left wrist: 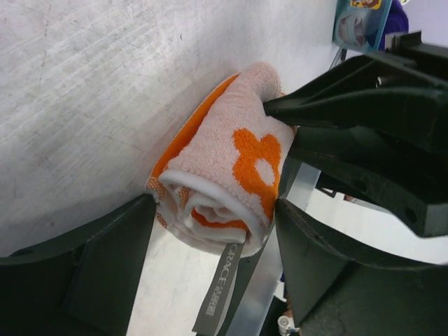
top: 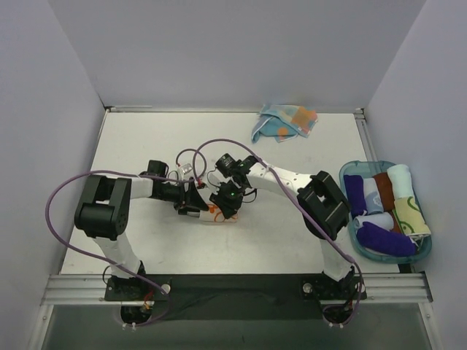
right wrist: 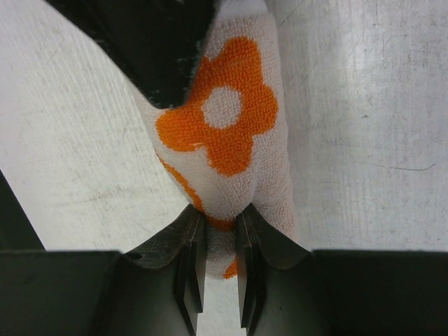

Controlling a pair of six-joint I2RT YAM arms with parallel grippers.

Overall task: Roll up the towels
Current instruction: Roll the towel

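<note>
Right gripper (right wrist: 218, 231): jaws narrow, nipping a fold of the white towel with orange flowers (right wrist: 227, 119) at one end of its roll. Left gripper (left wrist: 213, 217): jaws wide, set either side of the roll's other end, one finger against the cloth, the other just beside it; no clear clamp. White towel: rolled up, lying on the table (top: 168, 131) near its centre, between the two arms, with its label (left wrist: 217, 301) hanging loose from the open end. Blue towel with dots (top: 286, 122): crumpled, not yet rolled, at the far edge, well apart from both grippers. Tray (top: 387, 259), right edge: holds rolled cloths (top: 385, 239), two of them purple. Risks, as judged: the pinch takes only a thin fold, so a pull could draw out the outer layer and loosen the roll. If the right jaws let go before the left ones close, the soft cloth may spring open. The loose label could snag on a finger. Wide jaws closing off-centre could squash the roll's end.
</note>
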